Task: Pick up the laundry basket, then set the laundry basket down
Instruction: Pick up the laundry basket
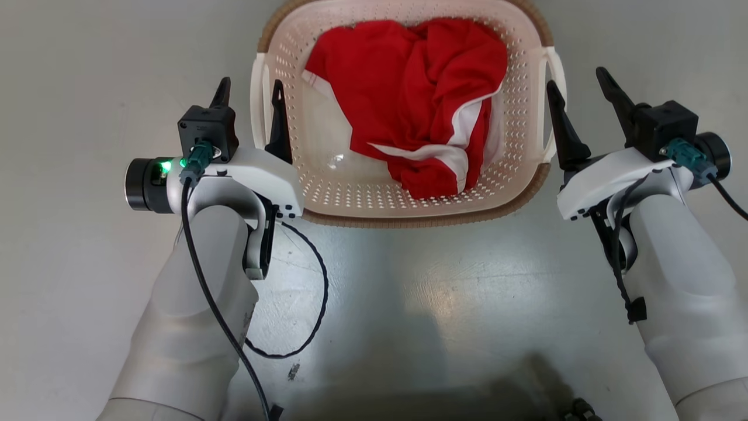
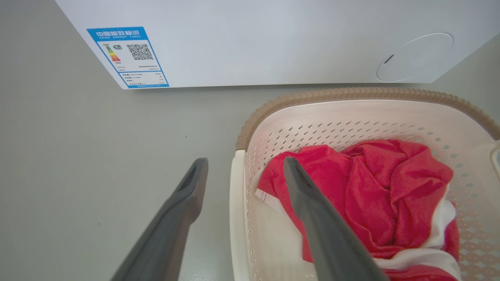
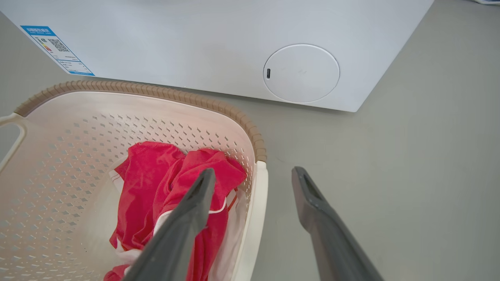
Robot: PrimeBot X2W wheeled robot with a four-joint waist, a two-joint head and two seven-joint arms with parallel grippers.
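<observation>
I see the laundry basket [image 1: 362, 202] on the floor [image 1: 409, 304] by the washer [image 2: 273, 39], red cloth [image 1: 421, 99] inside. Looks not lifted yet. My left pincer [image 1: 251, 85] & right pincer [image 1: 575, 79] are both wide open, 1 at each side of it. To do: grab, lift, set down.

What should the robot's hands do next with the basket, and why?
Probably close both grippers. The left gripper and right gripper stand open, each with one finger inside the laundry basket and one outside, a white handle between. Squeezing should give a hold for lifting.
</observation>
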